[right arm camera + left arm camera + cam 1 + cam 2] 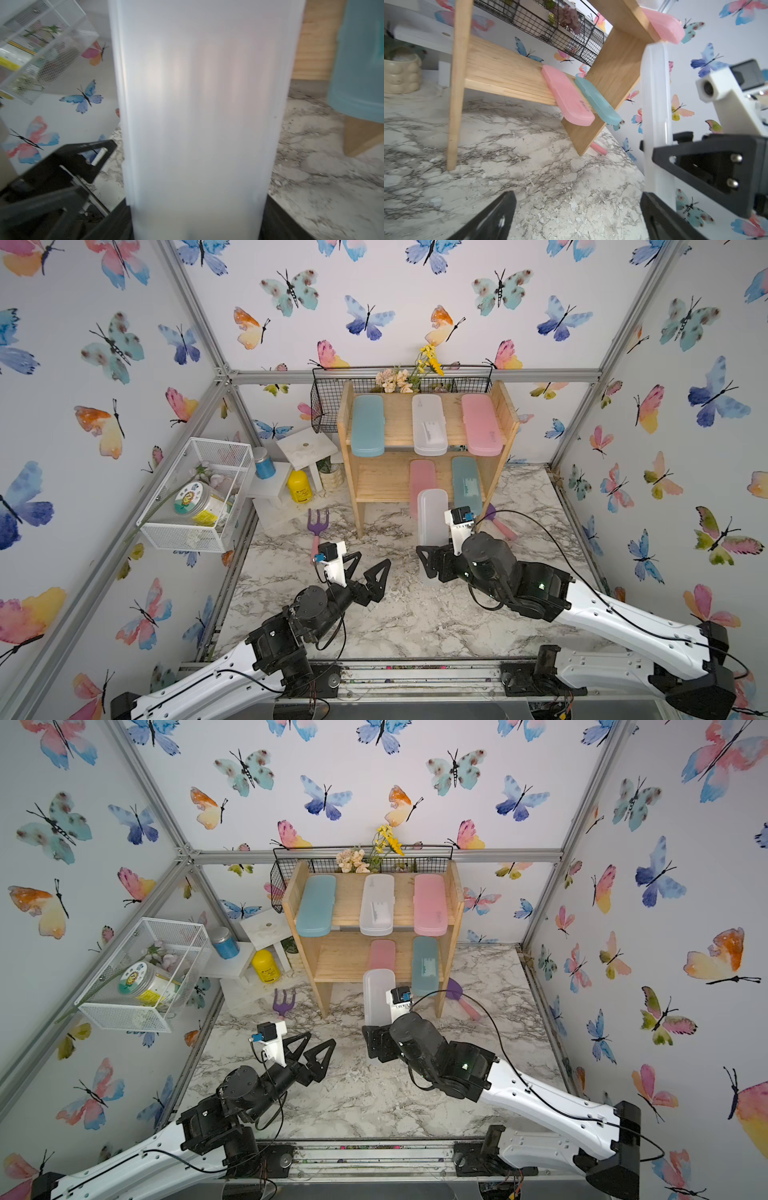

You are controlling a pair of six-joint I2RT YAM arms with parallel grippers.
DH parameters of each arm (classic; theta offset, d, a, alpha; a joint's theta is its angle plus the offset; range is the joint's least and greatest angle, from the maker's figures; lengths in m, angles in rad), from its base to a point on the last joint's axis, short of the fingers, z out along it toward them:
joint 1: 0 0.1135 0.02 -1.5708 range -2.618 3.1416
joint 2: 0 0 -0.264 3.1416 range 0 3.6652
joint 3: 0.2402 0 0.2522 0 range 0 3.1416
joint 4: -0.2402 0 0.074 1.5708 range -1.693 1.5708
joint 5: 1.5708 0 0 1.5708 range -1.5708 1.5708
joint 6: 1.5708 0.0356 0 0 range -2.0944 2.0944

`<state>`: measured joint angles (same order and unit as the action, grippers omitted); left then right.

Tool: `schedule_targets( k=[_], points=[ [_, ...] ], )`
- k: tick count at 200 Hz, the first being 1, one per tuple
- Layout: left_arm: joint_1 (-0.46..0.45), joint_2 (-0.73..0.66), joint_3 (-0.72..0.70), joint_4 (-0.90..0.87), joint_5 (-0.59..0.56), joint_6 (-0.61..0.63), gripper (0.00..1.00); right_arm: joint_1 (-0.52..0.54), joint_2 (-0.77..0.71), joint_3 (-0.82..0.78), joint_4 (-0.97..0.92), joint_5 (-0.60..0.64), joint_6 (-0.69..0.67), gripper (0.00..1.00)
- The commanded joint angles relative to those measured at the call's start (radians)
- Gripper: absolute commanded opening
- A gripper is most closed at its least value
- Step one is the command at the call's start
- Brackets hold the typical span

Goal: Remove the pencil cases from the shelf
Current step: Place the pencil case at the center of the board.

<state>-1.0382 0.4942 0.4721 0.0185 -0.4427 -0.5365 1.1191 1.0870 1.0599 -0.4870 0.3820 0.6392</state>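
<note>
the right gripper (434,563) clamps its jaws across the width of a translucent white pencil case (432,514). it holds the case over the marble table (407,622), just in front of the wooden shelf (508,414). in the right wrist view the frosted box fills the frame between the two black fingers. near it, the left gripper (372,562) hangs spread wide with nothing in it. five more cases lie on the shelf, all overhanging the front edge: a teal case (368,425), a white case (429,425) and a pink case (482,425) on the upper tier, a second pink case (422,479) and a second teal case (467,485) on the lower.
</note>
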Motion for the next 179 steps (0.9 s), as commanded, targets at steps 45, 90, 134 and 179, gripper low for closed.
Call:
schedule_targets(
  k=[45,90,134,179],
  points=[
    [-0.004,0.038,0.080,-0.117,-0.155,-0.031,0.99,-0.040,0.042,-0.239,-0.351,0.041,0.152,0.79],
    [0.020,0.089,0.094,-0.131,-0.126,-0.072,0.99,-0.289,0.112,-0.293,-0.227,-0.129,0.006,0.81],
    [0.155,0.120,0.087,-0.100,0.075,-0.101,0.99,-0.508,0.210,-0.291,-0.151,-0.267,-0.148,0.79],
    [0.267,0.187,0.092,-0.027,0.266,-0.119,0.99,-0.639,0.337,-0.221,-0.166,-0.279,-0.236,0.84]
  ],
)
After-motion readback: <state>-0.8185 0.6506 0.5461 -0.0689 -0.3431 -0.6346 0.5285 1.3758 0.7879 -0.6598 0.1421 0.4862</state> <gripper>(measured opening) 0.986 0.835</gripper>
